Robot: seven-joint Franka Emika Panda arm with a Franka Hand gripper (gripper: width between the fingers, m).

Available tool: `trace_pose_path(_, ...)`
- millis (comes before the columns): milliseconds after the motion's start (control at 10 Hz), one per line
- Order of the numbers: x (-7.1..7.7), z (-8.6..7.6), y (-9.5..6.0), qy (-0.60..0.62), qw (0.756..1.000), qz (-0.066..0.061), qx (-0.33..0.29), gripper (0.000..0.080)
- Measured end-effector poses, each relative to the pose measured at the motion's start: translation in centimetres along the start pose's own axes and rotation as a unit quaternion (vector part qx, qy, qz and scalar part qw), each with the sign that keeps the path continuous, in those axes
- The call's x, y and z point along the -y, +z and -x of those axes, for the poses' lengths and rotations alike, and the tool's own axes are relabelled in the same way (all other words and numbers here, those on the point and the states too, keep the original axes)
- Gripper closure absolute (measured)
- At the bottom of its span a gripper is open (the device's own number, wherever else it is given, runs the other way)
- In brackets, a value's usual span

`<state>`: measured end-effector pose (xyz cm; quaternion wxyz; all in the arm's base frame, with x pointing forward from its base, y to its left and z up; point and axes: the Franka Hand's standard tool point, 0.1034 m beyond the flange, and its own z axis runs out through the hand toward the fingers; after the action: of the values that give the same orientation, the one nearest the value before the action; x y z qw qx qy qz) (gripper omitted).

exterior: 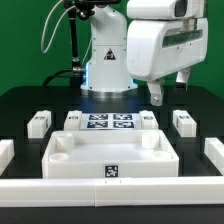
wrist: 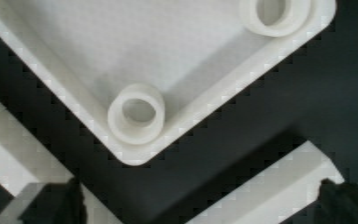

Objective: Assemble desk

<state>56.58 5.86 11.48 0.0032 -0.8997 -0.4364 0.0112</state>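
The white desk tabletop (exterior: 110,155) lies at the front middle with its rim and corner sockets up and a square tag (exterior: 111,171) on its front wall. Small tagged block legs lie behind it: two at the exterior view's left (exterior: 38,122) (exterior: 72,117) and two at its right (exterior: 148,118) (exterior: 183,122). My gripper (exterior: 168,88) hangs open and empty high above the right front part. In the wrist view a tabletop corner (wrist: 176,70) with a round socket (wrist: 137,112) lies below the gripper (wrist: 194,205), whose dark fingertips (wrist: 60,200) stand far apart.
The marker board (exterior: 108,122) lies flat behind the tabletop. Long low white bars run along the left (exterior: 5,152), right (exterior: 215,150) and front (exterior: 110,190) of the black table. The robot base (exterior: 105,60) stands at the back.
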Motion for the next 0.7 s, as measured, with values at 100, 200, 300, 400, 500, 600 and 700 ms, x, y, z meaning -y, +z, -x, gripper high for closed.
trace_pose_path(100, 0.00, 0.00, 0.01, 0.000, 1.000, 0.000, 0.000, 0.0150)
trace_pose_path(200, 0.00, 0.00, 0.01, 0.000, 1.000, 0.000, 0.000, 0.0150)
trace_pose_path(300, 0.01, 0.00, 0.01, 0.000, 1.000, 0.000, 0.000, 0.0150)
trace_pose_path(400, 0.01, 0.00, 0.03, 0.000, 1.000, 0.000, 0.000, 0.0150)
trace_pose_path(500, 0.01, 0.01, 0.04, 0.000, 1.000, 0.000, 0.000, 0.0150)
trace_pose_path(600, 0.01, 0.01, 0.05, 0.000, 1.000, 0.000, 0.000, 0.0150)
trace_pose_path(700, -0.04, 0.07, 0.05, 0.000, 1.000, 0.000, 0.000, 0.0150)
